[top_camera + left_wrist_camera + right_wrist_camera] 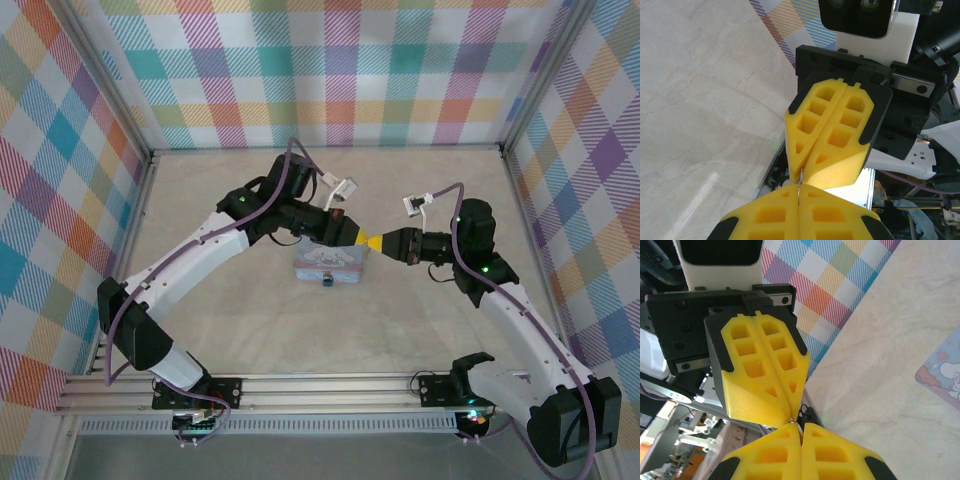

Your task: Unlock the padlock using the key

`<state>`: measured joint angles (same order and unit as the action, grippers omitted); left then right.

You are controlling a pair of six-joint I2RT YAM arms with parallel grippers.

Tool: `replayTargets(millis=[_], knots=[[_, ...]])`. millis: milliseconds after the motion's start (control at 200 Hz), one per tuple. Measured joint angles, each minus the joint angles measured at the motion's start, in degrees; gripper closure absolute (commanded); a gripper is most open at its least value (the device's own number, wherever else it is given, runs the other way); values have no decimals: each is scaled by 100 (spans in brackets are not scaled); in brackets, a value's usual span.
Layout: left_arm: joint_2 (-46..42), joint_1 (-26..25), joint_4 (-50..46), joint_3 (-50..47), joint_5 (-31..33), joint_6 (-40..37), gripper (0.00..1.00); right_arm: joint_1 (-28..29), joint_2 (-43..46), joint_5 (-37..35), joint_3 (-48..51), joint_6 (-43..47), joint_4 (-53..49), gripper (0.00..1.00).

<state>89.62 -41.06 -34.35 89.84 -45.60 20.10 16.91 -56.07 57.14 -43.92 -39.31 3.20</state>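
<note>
A padlock [327,282] fronts the closed tin [331,260].

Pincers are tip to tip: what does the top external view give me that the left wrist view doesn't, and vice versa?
Top external: a cartoon-printed box on the table near where the pincers meet, with a small blue item at its near edge, too small to identify. Left wrist: a thin metal sliver pinched by both sets of fingertips, possibly the key or its ring. Both: the left pincer and right pincer, shut and tip to tip, over the marbled tabletop.
</note>
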Motion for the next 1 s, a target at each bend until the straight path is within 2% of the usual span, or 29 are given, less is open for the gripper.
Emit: replayTargets(millis=[145, 175, 200, 225, 295, 525, 635, 815, 1000], knots=[[0, 0, -2, 0, 7, 0, 100, 0, 0, -2, 0, 63, -33, 100], [0, 0, -4, 0, 11, 0, 90, 0, 0, -2, 0, 79, -35, 100], [0, 0, -2, 0, 20, 2, 76, 0, 0, -9, 0, 83, -35, 100], [0, 2, -2, 0, 28, 0, 68, 0, 0, -9, 0, 85, -35, 100], [0, 11, 28, 0, 140, 42, 54, 28, 9, -11, 0, 103, -61, 100], [-380, 459, 525, -481, 616, 461, 43, 50, 66, -341, 0, 168, -240, 100], [-785, 691, 651, -909, 1134, 656, 35, 48, 81, -697, -15, 282, -470, 100], [-1283, 752, 584, -1635, 2409, 883, 21, 48, 61, -1727, -162, 592, -1165, 100], [-1207, 752, 599, -2535, 3451, 1128, 10, 48, -146, -3010, -348, 861, -1827, 100]])
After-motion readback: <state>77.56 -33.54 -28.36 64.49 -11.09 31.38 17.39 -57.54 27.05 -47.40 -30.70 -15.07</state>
